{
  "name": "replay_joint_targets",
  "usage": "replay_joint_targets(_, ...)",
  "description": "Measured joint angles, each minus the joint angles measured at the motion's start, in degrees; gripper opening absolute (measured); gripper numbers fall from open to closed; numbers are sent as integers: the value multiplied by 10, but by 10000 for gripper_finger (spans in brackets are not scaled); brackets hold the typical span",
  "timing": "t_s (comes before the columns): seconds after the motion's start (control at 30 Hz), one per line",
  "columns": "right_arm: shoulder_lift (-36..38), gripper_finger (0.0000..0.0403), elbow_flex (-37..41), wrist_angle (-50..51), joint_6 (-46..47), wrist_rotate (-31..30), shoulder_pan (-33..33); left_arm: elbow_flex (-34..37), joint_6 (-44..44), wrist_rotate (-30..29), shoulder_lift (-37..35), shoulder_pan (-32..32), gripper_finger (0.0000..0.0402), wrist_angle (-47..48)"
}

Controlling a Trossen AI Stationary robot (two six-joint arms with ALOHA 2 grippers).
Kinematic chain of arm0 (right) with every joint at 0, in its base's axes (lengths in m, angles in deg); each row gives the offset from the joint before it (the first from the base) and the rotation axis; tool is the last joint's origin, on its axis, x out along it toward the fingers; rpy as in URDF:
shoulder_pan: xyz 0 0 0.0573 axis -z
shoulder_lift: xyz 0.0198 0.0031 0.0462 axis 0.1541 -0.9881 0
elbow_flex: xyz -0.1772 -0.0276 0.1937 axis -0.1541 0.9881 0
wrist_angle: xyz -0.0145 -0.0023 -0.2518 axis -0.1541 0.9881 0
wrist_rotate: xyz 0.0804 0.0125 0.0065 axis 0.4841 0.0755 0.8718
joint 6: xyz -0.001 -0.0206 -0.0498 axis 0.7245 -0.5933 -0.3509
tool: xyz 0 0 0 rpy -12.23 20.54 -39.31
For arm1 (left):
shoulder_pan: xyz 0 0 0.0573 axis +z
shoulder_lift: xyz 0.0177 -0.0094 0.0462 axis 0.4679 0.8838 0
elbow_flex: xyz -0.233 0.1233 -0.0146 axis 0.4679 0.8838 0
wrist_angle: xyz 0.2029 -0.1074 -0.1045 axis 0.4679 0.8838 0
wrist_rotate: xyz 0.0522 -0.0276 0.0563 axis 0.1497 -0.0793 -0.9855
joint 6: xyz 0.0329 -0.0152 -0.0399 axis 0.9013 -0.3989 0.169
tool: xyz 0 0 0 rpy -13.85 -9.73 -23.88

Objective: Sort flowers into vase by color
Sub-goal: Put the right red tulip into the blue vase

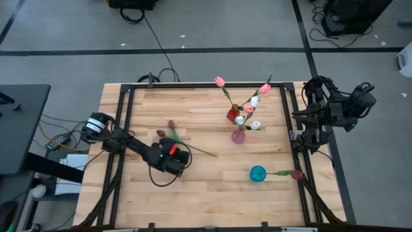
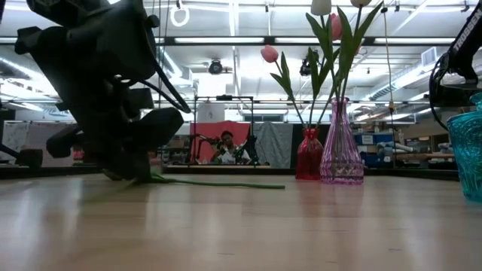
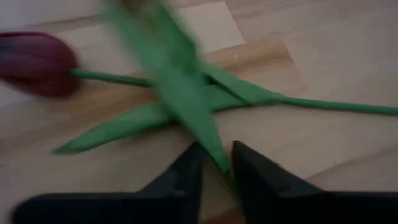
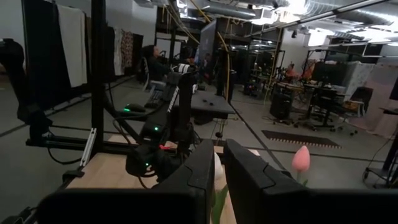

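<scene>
The left gripper (image 3: 216,171) is down on the wooden table (image 1: 206,187), its two dark fingers straddling a green stem — narrow gap, stem running between them, though whether the pads are clamped on it or just short of it I cannot tell. That stem belongs to a dark maroon tulip (image 3: 34,62) lying flat on the boards, leaves splayed out beside it; the overhead view suggests a second loose maroon bloom just beside it. Going low at the stem makes sense, since the head is soft and the stalk gives the fingers something thin to pinch.

The left arm (image 1: 132,145) reaches in from the table's left edge, stretched low and forward, wrist tipped down so the fingers meet the tabletop.

Across the table, the red vase (image 1: 232,115) and the pink vase (image 1: 238,136) stand near each other, already carrying pink and white tulips. The teal vase (image 1: 257,173) stands apart nearer the front, with another maroon flower (image 1: 297,174) leaning out of it — probably where the dark ones belong.

The right gripper (image 4: 219,165) waits off the table's right edge, raised, fingers close together with a slim gap, holding nothing.
</scene>
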Motion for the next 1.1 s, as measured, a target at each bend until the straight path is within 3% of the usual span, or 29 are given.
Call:
replay_joint_targets(0.13, 0, 50, 0, 1, 0, -2, 0, 0, 31, 3, 0, -1, 15, -11)
replay_joint_targets(0.33, 0, 50, 0, 1, 0, -5, 0, -56, 99, 7, -2, -5, 14, 45)
replay_joint_targets(0.47, 0, 50, 0, 0, 3, -11, 0, -126, 255, -28, -3, -17, 8, 34)
replay_joint_targets(0.6, 0, 50, 0, -2, 4, -20, 0, -188, 428, 7, -4, -27, 10, -9)
replay_joint_targets(0.8, 0, 50, 0, -2, 4, -20, 0, -225, 512, 83, -4, -28, 11, -161)
replay_joint_targets(1.1, 0, 50, 0, -7, -1, -20, 0, -225, 702, 110, 47, -1, 11, -503)
